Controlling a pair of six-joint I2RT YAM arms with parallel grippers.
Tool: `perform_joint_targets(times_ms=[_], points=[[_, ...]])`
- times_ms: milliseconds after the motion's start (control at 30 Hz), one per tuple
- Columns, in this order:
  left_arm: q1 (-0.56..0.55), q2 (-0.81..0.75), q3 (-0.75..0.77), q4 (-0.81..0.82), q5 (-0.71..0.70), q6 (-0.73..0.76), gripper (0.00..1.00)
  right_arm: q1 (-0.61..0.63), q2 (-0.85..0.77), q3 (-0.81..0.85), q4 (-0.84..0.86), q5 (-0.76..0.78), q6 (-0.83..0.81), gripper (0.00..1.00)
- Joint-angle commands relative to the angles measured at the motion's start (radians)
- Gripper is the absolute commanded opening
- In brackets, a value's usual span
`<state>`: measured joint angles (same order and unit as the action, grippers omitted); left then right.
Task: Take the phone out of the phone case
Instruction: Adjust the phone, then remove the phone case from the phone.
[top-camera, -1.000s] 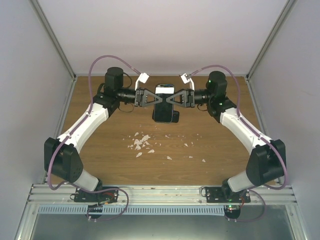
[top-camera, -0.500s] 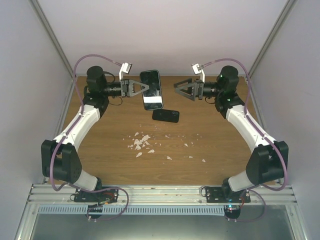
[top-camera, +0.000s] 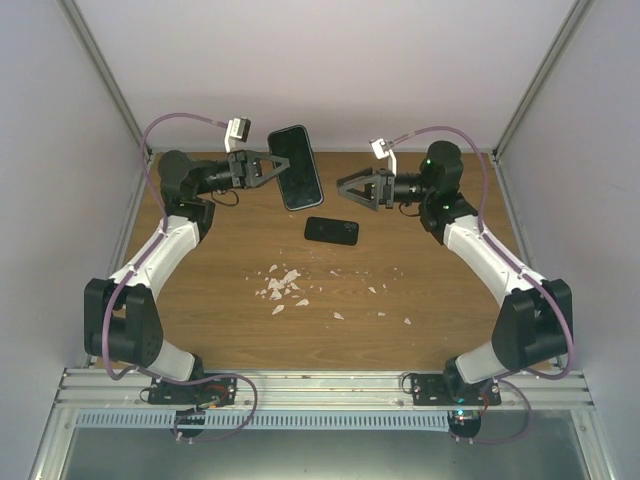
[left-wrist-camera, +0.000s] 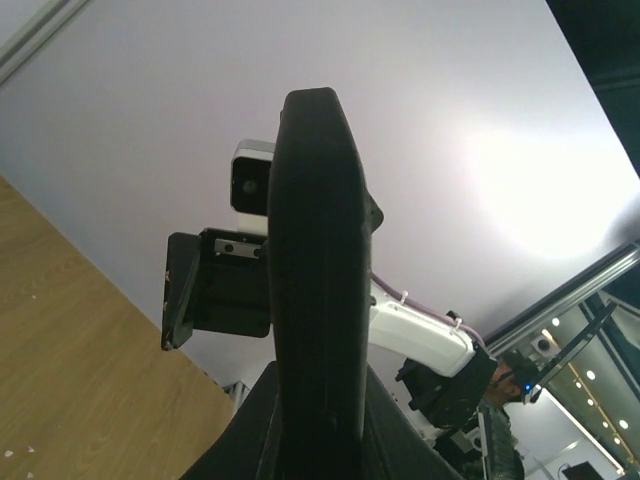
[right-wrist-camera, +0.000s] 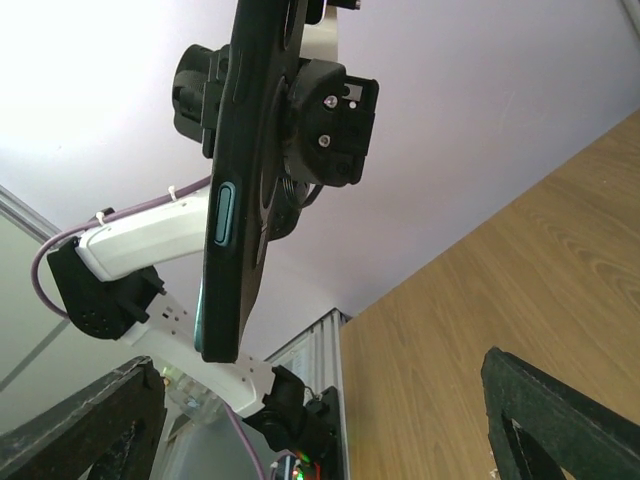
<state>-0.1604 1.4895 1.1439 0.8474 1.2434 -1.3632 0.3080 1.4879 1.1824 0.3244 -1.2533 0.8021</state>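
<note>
- Top view: left pincer clamped on phone case, raised off table; right pincer spread wide and empty, right of case, apart from it; black phone-like slab flat on table, nearer than case; white crumbs nearer again.
- Left wrist: case edge-on, upright; phone inside or not, cannot tell.
- Right wrist: case edge-on ahead, nothing between the wide-apart fingers.

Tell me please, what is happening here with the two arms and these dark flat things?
The left gripper is shut on one dark flat piece and holds it in the air above the far side of the table. The right gripper is open and empty, facing it. A second dark piece lies flat on the table between the arms. The phone looks to be held by the left gripper, but I cannot tell whether it is in its case.
</note>
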Motion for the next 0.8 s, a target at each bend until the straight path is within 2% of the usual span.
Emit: perform_joint_targets(times_ms=[0,367,767], points=[[0.003,-0.05,-0.018,0.131,-0.059,-0.067,0.0,0.022,0.0,-0.003,0.048,0.028,0.012,0.84],[-0.003,-0.058,-0.045,0.134,-0.07,-0.082,0.0,0.078,0.04,0.032,0.046,0.028,-0.001,0.72],[-0.009,-0.058,-0.052,0.132,-0.071,-0.075,0.0,0.099,0.058,0.051,0.047,0.016,0.004,0.69]])
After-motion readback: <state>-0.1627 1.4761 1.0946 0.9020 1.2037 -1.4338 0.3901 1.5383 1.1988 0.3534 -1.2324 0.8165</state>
